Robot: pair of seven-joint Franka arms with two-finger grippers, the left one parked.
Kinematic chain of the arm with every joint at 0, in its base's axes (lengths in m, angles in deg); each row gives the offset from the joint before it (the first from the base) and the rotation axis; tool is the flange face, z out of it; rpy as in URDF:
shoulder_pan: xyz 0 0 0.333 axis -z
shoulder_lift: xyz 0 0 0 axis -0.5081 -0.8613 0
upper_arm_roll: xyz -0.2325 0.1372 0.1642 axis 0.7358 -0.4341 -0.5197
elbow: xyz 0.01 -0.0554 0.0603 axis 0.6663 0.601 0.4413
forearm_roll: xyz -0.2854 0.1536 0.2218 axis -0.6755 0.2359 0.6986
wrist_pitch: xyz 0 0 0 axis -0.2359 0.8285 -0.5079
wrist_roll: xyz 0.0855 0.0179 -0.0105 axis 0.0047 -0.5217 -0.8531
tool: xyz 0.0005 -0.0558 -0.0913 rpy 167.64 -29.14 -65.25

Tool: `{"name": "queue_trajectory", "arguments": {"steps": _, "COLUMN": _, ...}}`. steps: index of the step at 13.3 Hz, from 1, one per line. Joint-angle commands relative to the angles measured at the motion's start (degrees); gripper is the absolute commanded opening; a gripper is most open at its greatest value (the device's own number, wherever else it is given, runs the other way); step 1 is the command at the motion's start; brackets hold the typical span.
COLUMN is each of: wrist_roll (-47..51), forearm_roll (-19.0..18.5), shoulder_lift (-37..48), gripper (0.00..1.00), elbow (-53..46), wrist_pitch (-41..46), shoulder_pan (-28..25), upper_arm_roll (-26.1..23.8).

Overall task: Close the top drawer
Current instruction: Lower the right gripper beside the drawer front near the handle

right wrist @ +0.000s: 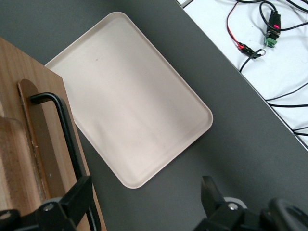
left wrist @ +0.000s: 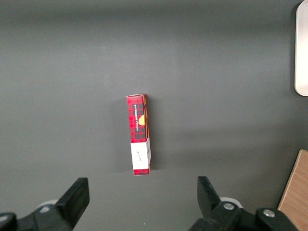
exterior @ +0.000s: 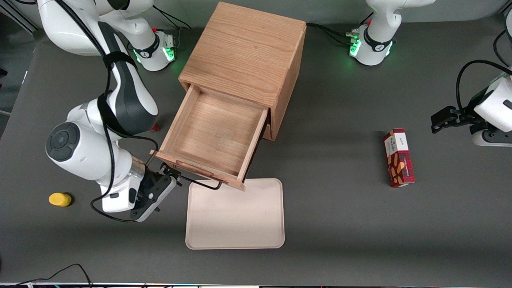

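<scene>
Jaws of right gripper (exterior: 170,176) spread wide, holding nothing, one finger beside black handle (exterior: 200,183), prob. lining up to push. Top drawer (exterior: 214,136) pulled fully out of cabinet (exterior: 244,52), front overhanging cream tray (exterior: 236,224) on bench (exterior: 340,200).

Grey table (exterior: 340,224): cabinet (exterior: 244,52), tray (exterior: 236,216), red box (exterior: 399,158), yellow object (exterior: 60,199)

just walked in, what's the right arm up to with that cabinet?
It's set up to close the top drawer, which is pulled fully out and holds nothing. The gripper sits at the drawer front, fingers open, at one end of the black wire handle, with one finger next to the bar. No push has registered yet. A beige tray lies on the table in front of the drawer; a red box lies toward the parked arm's end.
</scene>
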Motion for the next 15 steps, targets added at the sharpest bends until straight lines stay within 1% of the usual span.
{"name": "queue_trajectory", "arguments": {"steps": 1, "wrist_roll": -1.5, "forearm_roll": 0.5, "shoulder_lift": -1.9, "gripper": 1.0, "elbow": -1.8, "wrist_pitch": -0.2, "shoulder_pan": -0.3, "upper_arm_roll": -0.3}}
{"name": "queue_trajectory", "arguments": {"steps": 8, "wrist_roll": -1.3, "forearm_roll": 0.4, "shoulder_lift": -2.8, "gripper": 1.0, "elbow": -1.4, "wrist_pitch": -0.1, "shoulder_pan": -0.7, "upper_arm_roll": -1.8}}
{"name": "queue_trajectory", "arguments": {"steps": 15, "wrist_roll": -1.1, "forearm_roll": 0.5, "shoulder_lift": -3.6, "gripper": 1.0, "elbow": -1.1, "wrist_pitch": -0.1, "shoulder_pan": -1.1, "upper_arm_roll": -2.1}}
